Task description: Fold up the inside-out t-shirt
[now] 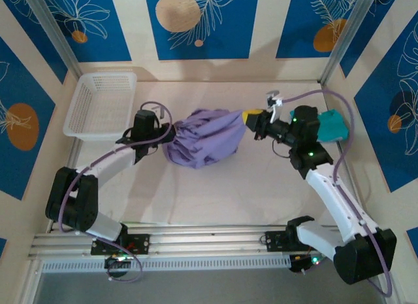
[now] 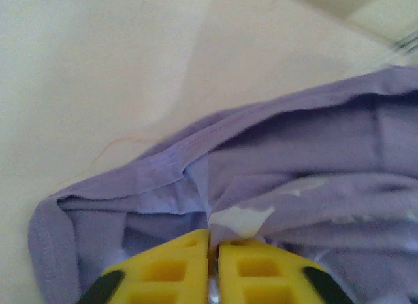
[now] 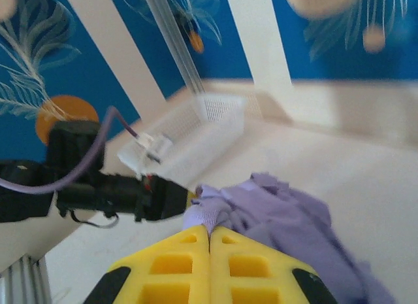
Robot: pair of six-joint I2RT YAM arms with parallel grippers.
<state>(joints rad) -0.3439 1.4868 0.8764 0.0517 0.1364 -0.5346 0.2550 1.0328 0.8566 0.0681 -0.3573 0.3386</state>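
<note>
- The white basket [image 1: 98, 108] stands at the far left corner of the bench [image 1: 215, 193]. Its mesh floor and walls show plain white all over.
- From the right wrist view the basket [image 3: 212, 121] sits beyond the cloth, against the wall.
- The lavender t-shirt [image 1: 206, 137] is outside the basket, just to its right. It is bunched in a creased heap near the middle of the bench, between the two arms.
- The left end effector [image 1: 166, 138] is at the heap's left edge. In its own view the yellow fingers stand almost together [image 2: 213, 242], clamped on a fold of the t-shirt [image 2: 294, 140] beside a hem. A white label [image 2: 241, 219] shows just past the tips.
- The right end effector [image 1: 250, 117] is at the heap's upper right edge. Its fingers are pressed together [image 3: 209, 235], pinching gathered fabric of the t-shirt [image 3: 281, 219].
- A teal garment [image 1: 334, 127] lies on the bench at the far right, behind the right arm and apart from the t-shirt.
</note>
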